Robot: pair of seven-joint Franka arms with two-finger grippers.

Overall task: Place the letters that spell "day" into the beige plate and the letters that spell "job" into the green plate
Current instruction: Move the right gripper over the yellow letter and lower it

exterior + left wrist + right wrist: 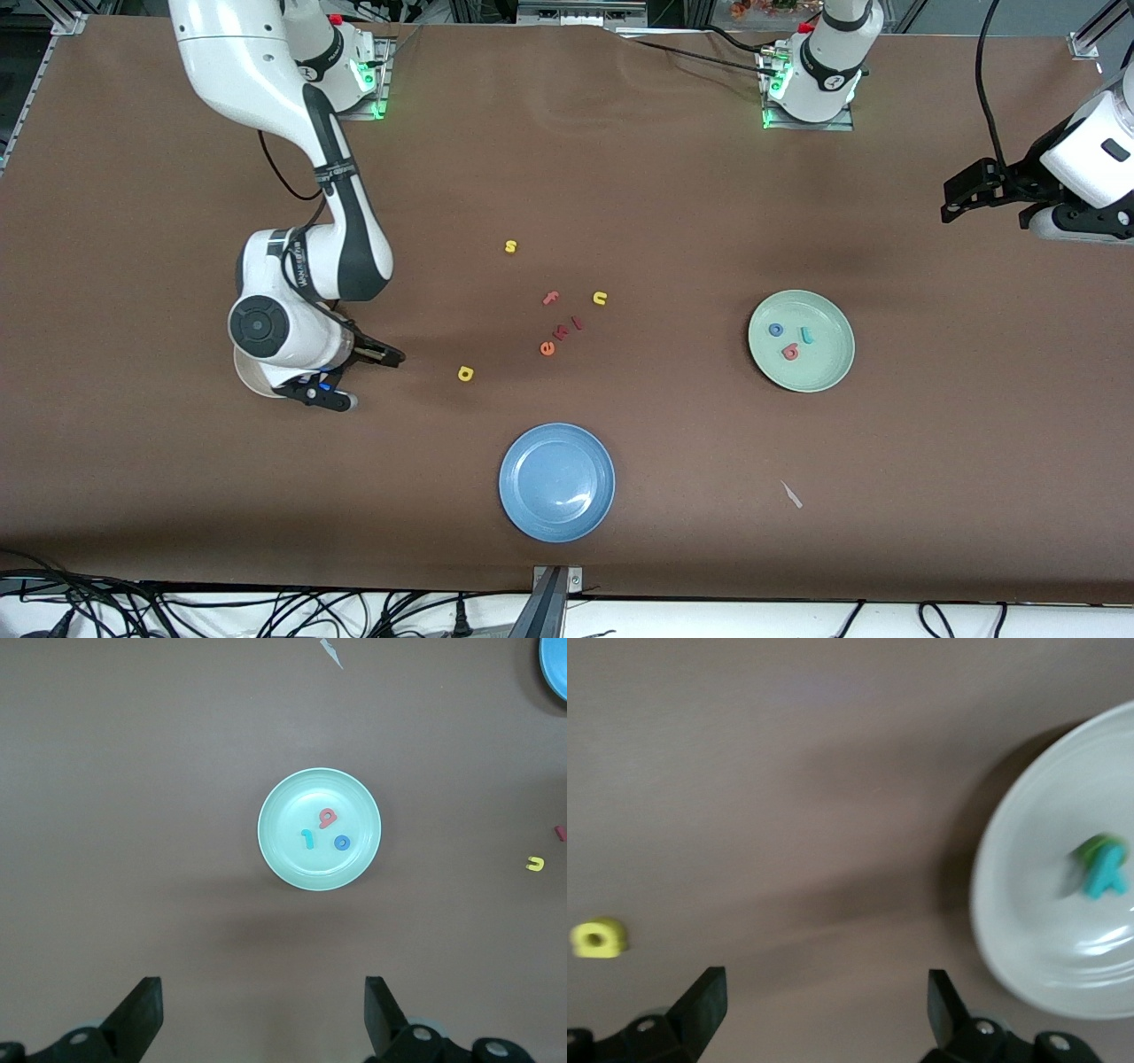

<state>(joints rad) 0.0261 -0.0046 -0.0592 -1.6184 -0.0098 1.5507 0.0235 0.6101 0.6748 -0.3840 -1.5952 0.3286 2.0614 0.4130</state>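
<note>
The right gripper (359, 379) is hanging low over the table (133, 461) at the right arm's end, its fingers (700, 1005) spread wide with nothing between them. Under that arm's wrist the beige plate (1036, 930) is sitting on the table, mostly hidden in the front view, where only a pale edge is peeking out beneath the arm. In the right wrist view the teal "y" (1106, 875) is lying in that plate, resting against a green letter (1091, 849) of which only a sliver is showing. The yellow "a" (466, 374) is lying on the bare table, outside the beige plate, between it and the loose cluster of letters in the middle. That cluster is holding a salmon "f" (551, 299), a yellow "u" (600, 299), an orange "e" (547, 348) and two small red pieces (569, 328) beside it, while a yellow "s" (510, 246) is lying farther from the front camera than all of them. The green plate (828, 377) is sitting toward the left arm's end of the table, and in it the blue "o" (776, 330), the teal "j" (806, 334) and the salmon-red "b" (790, 353) are lying close together. The left gripper (957, 206) is waiting up in the air over the table's edge at the left arm's end, its jaws standing wide apart and empty. A blue plate (556, 523) is sitting nearest the front camera, and a small pale scrap (791, 494) is lying on the table nearer the camera than the green plate.
</note>
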